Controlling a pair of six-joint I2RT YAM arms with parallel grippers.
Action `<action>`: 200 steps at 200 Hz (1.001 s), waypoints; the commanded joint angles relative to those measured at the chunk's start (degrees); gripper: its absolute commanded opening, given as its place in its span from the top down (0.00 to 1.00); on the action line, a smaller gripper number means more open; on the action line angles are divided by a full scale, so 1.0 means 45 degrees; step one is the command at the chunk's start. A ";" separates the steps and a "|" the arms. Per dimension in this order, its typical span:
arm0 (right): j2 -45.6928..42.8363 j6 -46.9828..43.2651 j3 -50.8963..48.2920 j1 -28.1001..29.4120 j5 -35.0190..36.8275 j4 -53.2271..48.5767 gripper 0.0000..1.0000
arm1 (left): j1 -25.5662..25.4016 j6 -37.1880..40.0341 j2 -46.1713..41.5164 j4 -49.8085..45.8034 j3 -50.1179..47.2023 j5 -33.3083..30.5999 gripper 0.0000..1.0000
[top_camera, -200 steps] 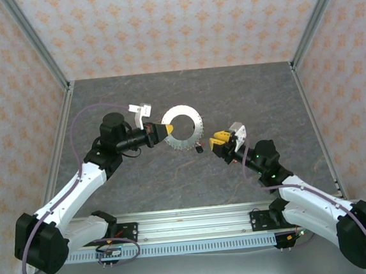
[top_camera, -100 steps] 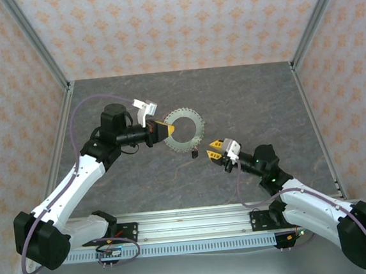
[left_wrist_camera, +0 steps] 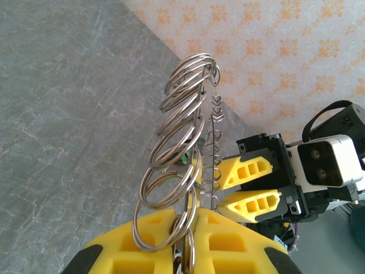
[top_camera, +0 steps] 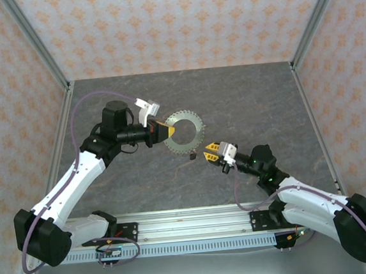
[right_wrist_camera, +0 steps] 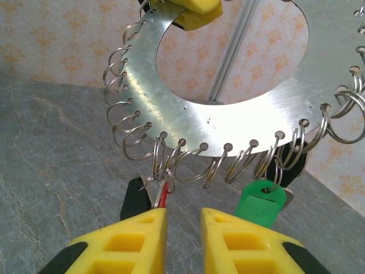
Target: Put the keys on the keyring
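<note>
Left gripper (top_camera: 169, 132) is clamping the flat silver metal keyring (top_camera: 197, 139) by its rim; right gripper (right_wrist_camera: 183, 216) is hovering beneath, jaws narrowly parted and empty, beside a green-headed key (right_wrist_camera: 260, 209).

This is looking like a robotics lab's test cell. Flat walls printed with an orange floral pattern (top_camera: 173, 22) are closing in a grey stone-look surface (top_camera: 250, 92), with bare aluminium frame posts (top_camera: 38, 40) running up the corners. A white-and-black jointed left robot arm (top_camera: 72, 185) and its matching right arm (top_camera: 310, 196) are sitting bolted to a slotted aluminium rail (top_camera: 190, 221) at the near edge, a small wired circuit board (top_camera: 109, 251) lying below.
</note>
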 commanded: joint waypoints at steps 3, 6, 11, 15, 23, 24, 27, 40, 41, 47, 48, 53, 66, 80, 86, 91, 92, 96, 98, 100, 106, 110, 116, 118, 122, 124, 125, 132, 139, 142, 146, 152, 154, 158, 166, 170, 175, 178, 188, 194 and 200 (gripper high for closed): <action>0.0128 -0.0242 0.0201 0.0142 -0.0240 0.1076 0.79 | 0.0075 0.0330 -0.0080 -0.0031 0.0607 0.0378 1.00; 0.0167 -0.0241 0.0199 0.0152 -0.0246 0.1118 0.80 | 0.0084 0.0318 -0.0088 -0.0013 0.0603 0.0354 1.00; 0.0215 -0.0223 0.0201 0.0178 -0.0238 0.1197 0.81 | 0.0075 0.0327 -0.0091 -0.0018 0.0602 0.0349 1.00; 0.0254 -0.0210 0.0220 0.0207 -0.0235 0.1248 0.81 | 0.0082 0.0320 -0.0092 -0.0006 0.0585 0.0348 1.00; 0.0376 -0.0188 0.0274 0.0266 -0.0198 0.1346 0.81 | 0.0075 0.0308 -0.0090 0.0005 0.0571 0.0382 1.00; 0.0380 -0.0175 0.0287 0.0272 -0.0193 0.1354 0.81 | 0.0075 0.0308 -0.0090 0.0010 0.0567 0.0385 1.00; 0.0416 -0.0179 0.0280 0.0307 -0.0174 0.1392 0.81 | 0.0075 0.0318 -0.0090 0.0011 0.0564 0.0387 1.00; 0.0648 -0.0183 0.0344 0.0376 -0.0185 0.1578 0.81 | 0.0075 0.0289 -0.0105 0.0020 0.0536 0.0407 1.00; 0.0663 -0.0183 0.0351 0.0376 -0.0196 0.1587 0.82 | 0.0075 0.0289 -0.0107 0.0017 0.0540 0.0407 1.00; 0.0758 -0.0183 0.0367 0.0395 -0.0207 0.1702 0.82 | 0.0075 0.0289 -0.0119 0.0019 0.0544 0.0388 1.00; 0.0776 -0.0173 0.0372 0.0395 -0.0207 0.1727 0.82 | 0.0075 0.0298 -0.0114 0.0017 0.0544 0.0388 1.00; 0.0835 -0.0168 0.0381 0.0424 -0.0186 0.1829 0.81 | 0.0075 0.0299 -0.0126 0.0022 0.0544 0.0398 1.00; 0.0982 -0.0091 0.0387 0.0453 -0.0064 0.2115 0.82 | 0.0080 0.0291 -0.0170 0.0009 0.0519 0.0363 1.00; 0.1104 -0.0085 0.0376 0.0454 0.0128 0.2350 0.82 | 0.0076 0.0308 -0.0207 -0.0030 0.0471 0.0348 1.00; 0.1131 -0.0106 0.0361 0.0473 0.0273 0.2421 0.82 | 0.0075 0.0308 -0.0226 -0.0025 0.0475 0.0334 1.00; 0.1146 -0.0106 0.0358 0.0474 0.0404 0.2491 0.82 | 0.0077 0.0308 -0.0245 -0.0028 0.0447 0.0317 1.00; 0.1146 -0.0105 0.0358 0.0474 0.0440 0.2502 0.82 | 0.0076 0.0308 -0.0246 -0.0036 0.0447 0.0313 1.00; 0.1146 -0.0104 0.0336 0.0479 0.0541 0.2528 0.82 | 0.0075 0.0318 -0.0265 -0.0042 0.0446 0.0302 1.00; 0.1131 -0.0104 0.0328 0.0480 0.0600 0.2556 0.82 | 0.0080 0.0311 -0.0270 -0.0058 0.0436 0.0293 1.00; 0.1108 -0.0119 0.0316 0.0480 0.0610 0.2568 0.82 | 0.0076 0.0309 -0.0267 -0.0048 0.0429 0.0276 1.00; 0.1074 -0.0186 0.0264 0.0490 0.0668 0.2554 0.82 | 0.0075 0.0309 -0.0284 -0.0045 0.0427 0.0237 1.00; 0.1026 -0.0243 0.0236 0.0497 0.0696 0.2492 0.82 | 0.0078 0.0320 -0.0295 -0.0031 0.0427 0.0214 1.00; 0.0948 -0.0337 0.0213 0.0486 0.0737 0.2376 0.82 | 0.0075 0.0308 -0.0304 -0.0009 0.0408 0.0187 1.00; 0.0926 -0.0353 0.0204 0.0482 0.0756 0.2342 0.82 | 0.0075 0.0308 -0.0305 -0.0006 0.0407 0.0176 1.00; 0.0872 -0.0385 0.0216 0.0483 0.0751 0.2224 0.82 | 0.0076 0.0308 -0.0306 -0.0005 0.0397 0.0158 1.00; 0.0853 -0.0380 0.0215 0.0496 0.0765 0.2148 0.82 | 0.0075 0.0308 -0.0305 -0.0005 0.0390 0.0154 1.00; 0.0834 -0.0389 0.0218 0.0494 0.0757 0.2125 0.82 | 0.0075 0.0308 -0.0305 -0.0005 0.0389 0.0154 1.00; 0.0742 -0.0360 0.0216 0.0490 0.0677 0.2046 0.82 | 0.0075 0.0308 -0.0305 -0.0025 0.0390 0.0153 1.00; 0.0727 -0.0324 0.0212 0.0482 0.0540 0.2044 0.82 | 0.0075 0.0308 -0.0309 -0.0033 0.0390 0.0170 1.00; 0.0718 -0.0303 0.0232 0.0492 0.0477 0.2044 0.82 | 0.0075 0.0308 -0.0305 -0.0033 0.0388 0.0172 1.00; 0.0726 -0.0265 0.0240 0.0493 0.0398 0.2044 0.82 | 0.0076 0.0308 -0.0317 -0.0025 0.0384 0.0182 1.00; 0.0746 -0.0208 0.0287 0.0503 0.0345 0.2035 0.82 | 0.0089 0.0290 -0.0323 -0.0005 0.0369 0.0173 1.00; 0.0763 -0.0189 0.0306 0.0496 0.0341 0.2052 0.82 | 0.0078 0.0294 -0.0329 -0.0005 0.0368 0.0177 1.00; 0.0806 -0.0165 0.0323 0.0498 0.0340 0.2097 0.82 | 0.0075 0.0299 -0.0315 -0.0005 0.0368 0.0197 1.00; 0.0884 -0.0146 0.0353 0.0493 0.0383 0.2234 0.82 | 0.0077 0.0261 -0.0310 0.0008 0.0379 0.0197 1.00; 0.0934 -0.0144 0.0349 0.0493 0.0417 0.2303 0.82 | 0.0075 0.0250 -0.0315 0.0032 0.0370 0.0183 1.00; 0.0978 -0.0161 0.0338 0.0493 0.0465 0.2433 0.82 | 0.0076 0.0235 -0.0305 0.0024 0.0397 0.0186 1.00; 0.1015 -0.0173 0.0338 0.0493 0.0485 0.2479 0.82 | 0.0075 0.0231 -0.0305 0.0023 0.0389 0.0177 1.00; 0.1101 -0.0173 0.0372 0.0493 0.0577 0.2555 0.82 | 0.0075 0.0193 -0.0305 0.0034 0.0403 0.0172 1.00; 0.1143 -0.0192 0.0394 0.0493 0.0650 0.2586 0.81 | 0.0075 0.0157 -0.0305 0.0061 0.0381 0.0190 1.00; 0.1192 -0.0202 0.0397 0.0493 0.0680 0.2624 0.81 | 0.0075 0.0133 -0.0323 0.0090 0.0368 0.0210 1.00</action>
